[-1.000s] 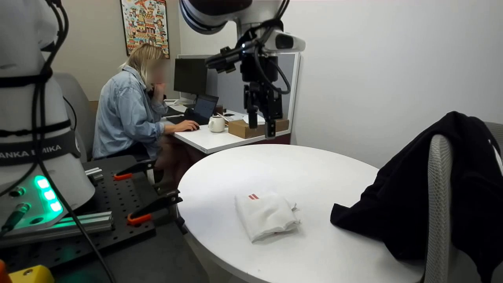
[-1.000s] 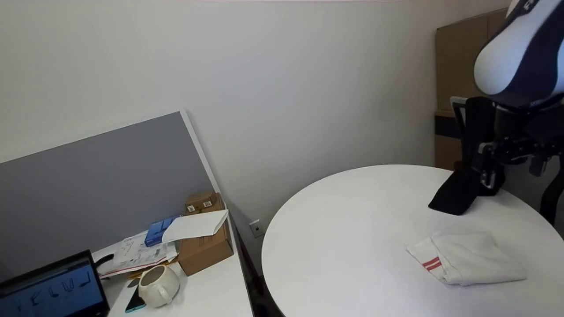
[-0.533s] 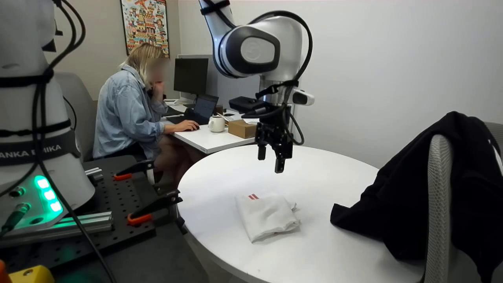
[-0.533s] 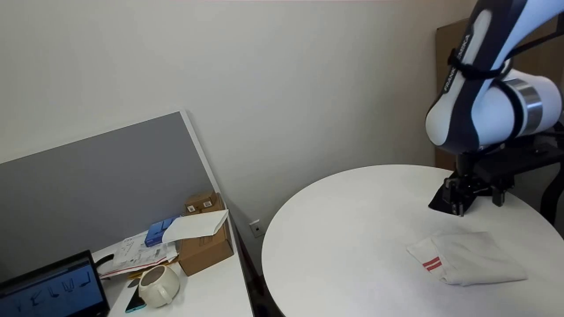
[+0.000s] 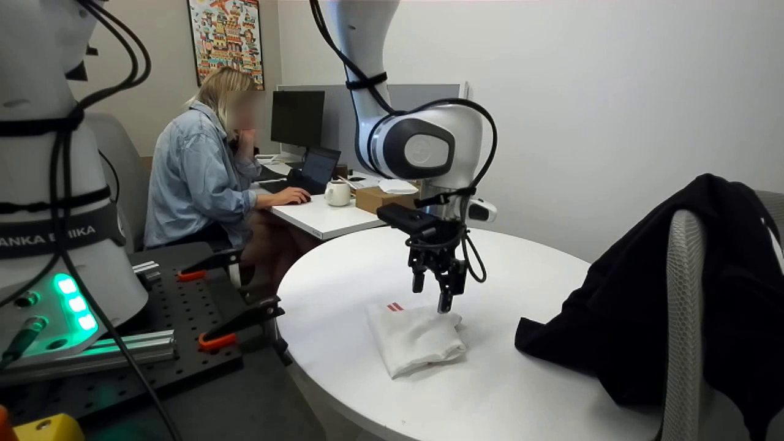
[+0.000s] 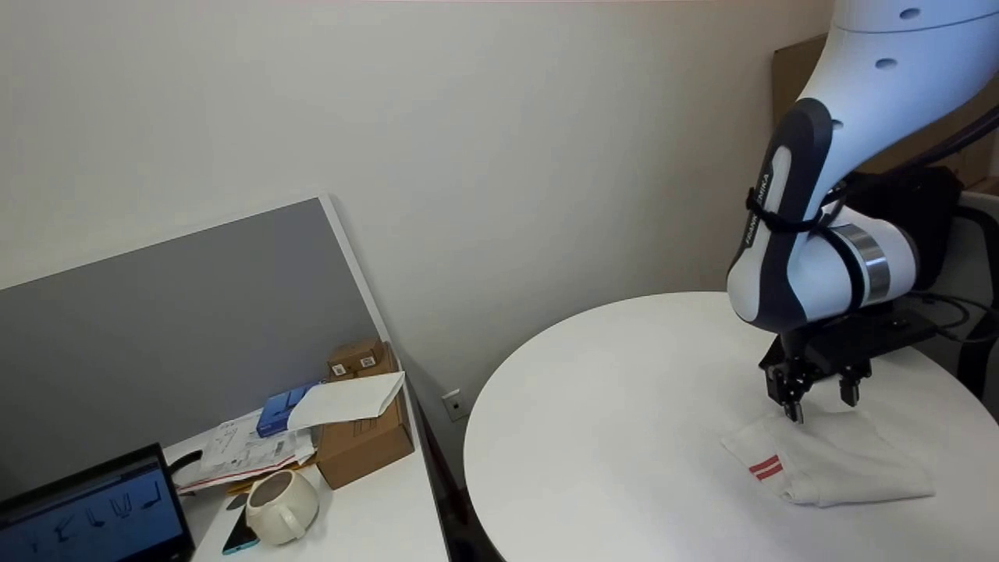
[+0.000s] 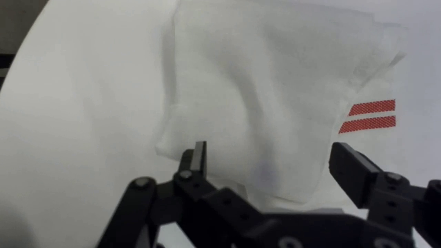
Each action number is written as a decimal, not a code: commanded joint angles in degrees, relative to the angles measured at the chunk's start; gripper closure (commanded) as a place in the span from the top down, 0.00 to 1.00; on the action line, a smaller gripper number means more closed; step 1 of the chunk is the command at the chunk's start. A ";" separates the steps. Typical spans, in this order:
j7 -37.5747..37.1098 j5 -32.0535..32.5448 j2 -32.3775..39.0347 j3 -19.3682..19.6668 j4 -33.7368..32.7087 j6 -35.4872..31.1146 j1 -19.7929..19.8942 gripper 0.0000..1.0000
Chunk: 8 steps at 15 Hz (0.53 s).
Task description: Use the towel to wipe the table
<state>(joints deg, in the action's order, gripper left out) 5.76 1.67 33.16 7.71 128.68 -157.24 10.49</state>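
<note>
Round table (image 5: pixel 533 392) in an exterior view, cut off at bottom. A folded towel (image 5: pixel 416 346) lies on it mid-frame, the gripper (image 5: pixel 432 300) at its far edge, 2 fingers parted, contact unclear. Upper left, a person (image 5: pixel 193 168), face blurred.

Pale plain wall (image 5: pixel 612 92) meets beige wall (image 5: pixel 141 55) in corner; colorful poster (image 5: pixel 226 43) on the beige one. White desk (image 6: pixel 382 507), grey partition (image 6: pixel 179 328) behind it, pale edging. Dark monitor (image 5: pixel 297 117) on desk. Power outlet (image 6: pixel 454 405) in pale wall, near desk. Grey chair (image 5: pixel 130 177) by desk; mesh-backed chair (image 5: pixel 685 306) far right in an exterior view. Brown panel (image 6: pixel 790 86), partly hidden. Light soft, diffuse.
</note>
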 commanded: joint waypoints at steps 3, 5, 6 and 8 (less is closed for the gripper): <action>0.37 0.96 7.22 -0.01 -3.68 -2.03 0.35 0.90; 0.30 0.88 8.73 -0.12 -3.82 -3.90 0.41 0.91; 0.45 0.87 9.42 -0.26 -3.87 -4.81 0.49 0.66; 0.66 1.05 10.52 -0.30 -3.92 -6.36 0.46 0.61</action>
<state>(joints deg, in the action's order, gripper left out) 5.77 1.89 41.39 7.71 125.94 -160.91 10.56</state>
